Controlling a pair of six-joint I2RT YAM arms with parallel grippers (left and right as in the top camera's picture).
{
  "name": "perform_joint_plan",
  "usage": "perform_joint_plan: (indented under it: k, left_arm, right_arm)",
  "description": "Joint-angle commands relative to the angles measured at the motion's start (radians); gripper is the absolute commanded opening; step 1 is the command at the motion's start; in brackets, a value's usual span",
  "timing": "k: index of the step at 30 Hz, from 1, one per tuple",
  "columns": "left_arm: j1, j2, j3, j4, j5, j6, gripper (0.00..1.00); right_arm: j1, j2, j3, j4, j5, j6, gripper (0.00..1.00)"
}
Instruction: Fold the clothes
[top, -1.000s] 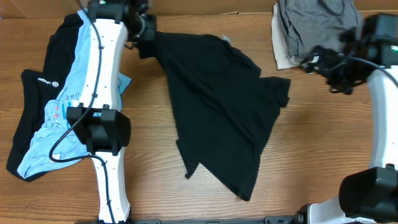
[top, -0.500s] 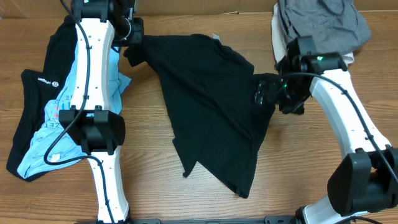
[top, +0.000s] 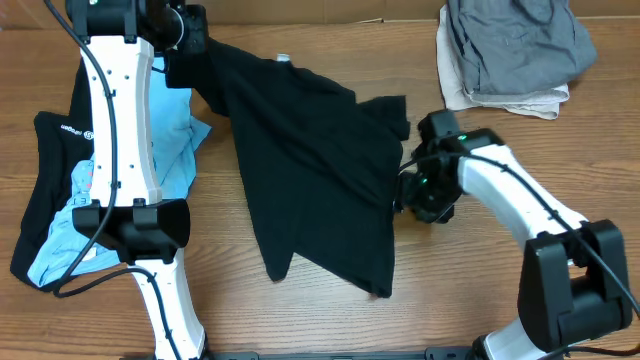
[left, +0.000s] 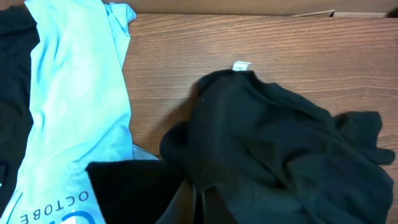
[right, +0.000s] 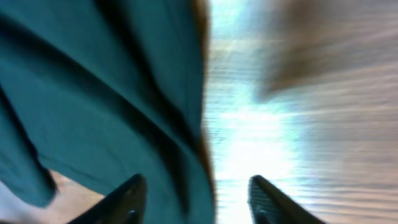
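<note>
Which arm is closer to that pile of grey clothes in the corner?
Right. The right end effector is at the black shirt's edge, a little way from the grey pile; the left end effector grips the shirt's far side.

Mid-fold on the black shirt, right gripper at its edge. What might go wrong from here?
1. The right gripper stands open at the very edge of the black shirt; closing there may pinch only a sliver or miss.
2. The left gripper, shut on the shirt's corner, sits beside the light-blue tee; pulling may drag that along.
</note>
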Motion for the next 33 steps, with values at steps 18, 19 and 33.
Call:
perform_joint_plan:
  k: [18, 19, 33]
  left_arm:
    - [0.003, -0.021, 0.019, -0.038, -0.006, 0.046, 0.04]
    - [0.003, -0.021, 0.019, -0.04, -0.006, 0.046, 0.04]
    - [0.003, -0.021, 0.019, -0.047, -0.006, 0.046, 0.04]
  right_arm:
    - [0.292, 0.003, -0.095, 0.113, 0.094, 0.22, 0.47]
    - [0.292, 0.003, -0.095, 0.113, 0.104, 0.22, 0.45]
    - [0.292, 0.042, -0.095, 0.124, 0.171, 0.216, 0.09]
